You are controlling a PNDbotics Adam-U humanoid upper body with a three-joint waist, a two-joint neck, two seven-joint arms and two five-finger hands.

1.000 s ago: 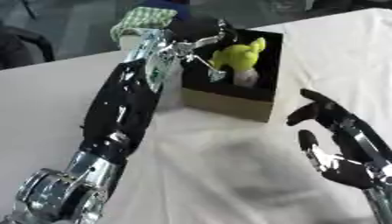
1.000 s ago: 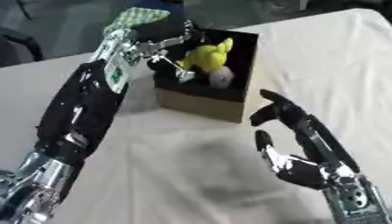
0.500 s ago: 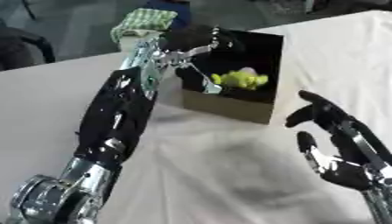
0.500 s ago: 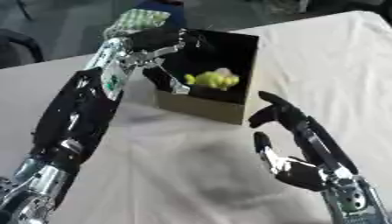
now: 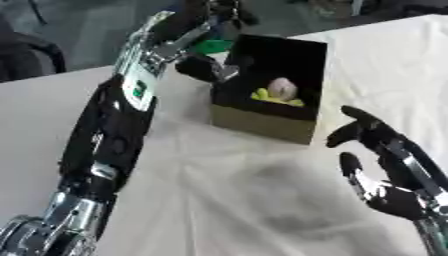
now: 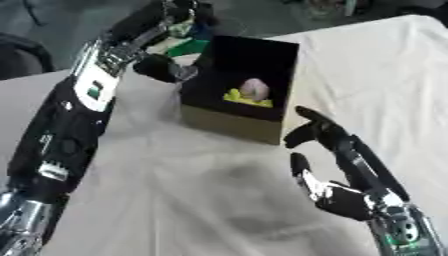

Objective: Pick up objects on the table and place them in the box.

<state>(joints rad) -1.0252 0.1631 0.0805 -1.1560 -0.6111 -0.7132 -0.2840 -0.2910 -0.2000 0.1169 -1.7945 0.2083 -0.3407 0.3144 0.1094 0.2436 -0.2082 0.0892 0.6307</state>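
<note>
Left hand (image 5: 208,67): beside the box, fingers unclear
Right hand (image 6: 337,192): open, empty
Box (image 5: 262,126): black square cardboard, holding yellow and pink toys

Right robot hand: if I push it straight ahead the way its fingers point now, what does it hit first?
Probably the box. The open right robot hand points its fingers up and toward the box's near right corner, with bare tablecloth between. Depth is unclear, so it might pass just beside that corner.

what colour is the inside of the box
Black inside the box, clearest in the left eye view.
</note>
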